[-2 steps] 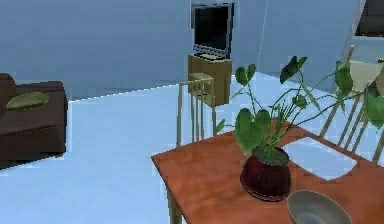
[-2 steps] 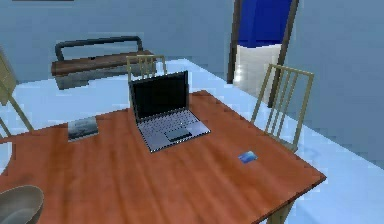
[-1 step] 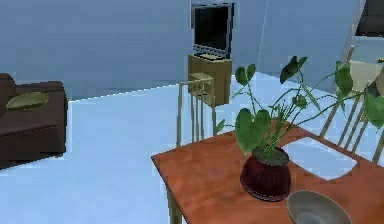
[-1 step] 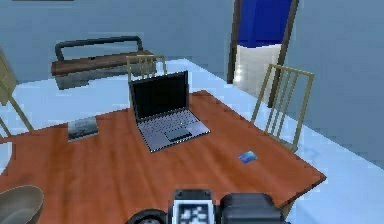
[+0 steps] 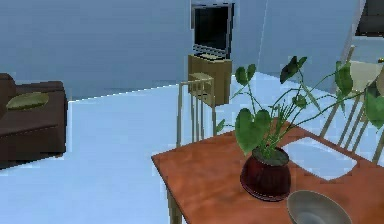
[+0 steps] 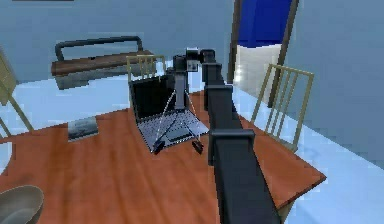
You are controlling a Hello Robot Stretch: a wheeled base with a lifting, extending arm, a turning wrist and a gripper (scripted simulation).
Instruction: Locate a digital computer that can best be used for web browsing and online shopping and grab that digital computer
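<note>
Wooden table (image 6: 105, 172) — laptop (image 6: 150, 100), gripper (image 6: 177, 135)

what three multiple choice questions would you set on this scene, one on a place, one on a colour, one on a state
1. Where does the laptop stand?
A. in a sink
B. on the wooden table
C. on a bed

2. What colour is the plant pot?
A. dark red
B. white
C. yellow

3. How is the laptop's lid?
A. shut flat
B. missing
C. raised, with the screen upright

Answers:
1 B: its base lies on the reddish tabletop in the arm side view.
2 A: the round pot looks deep red in the forward view.
3 C: the dark screen stands up behind the keyboard.
</note>
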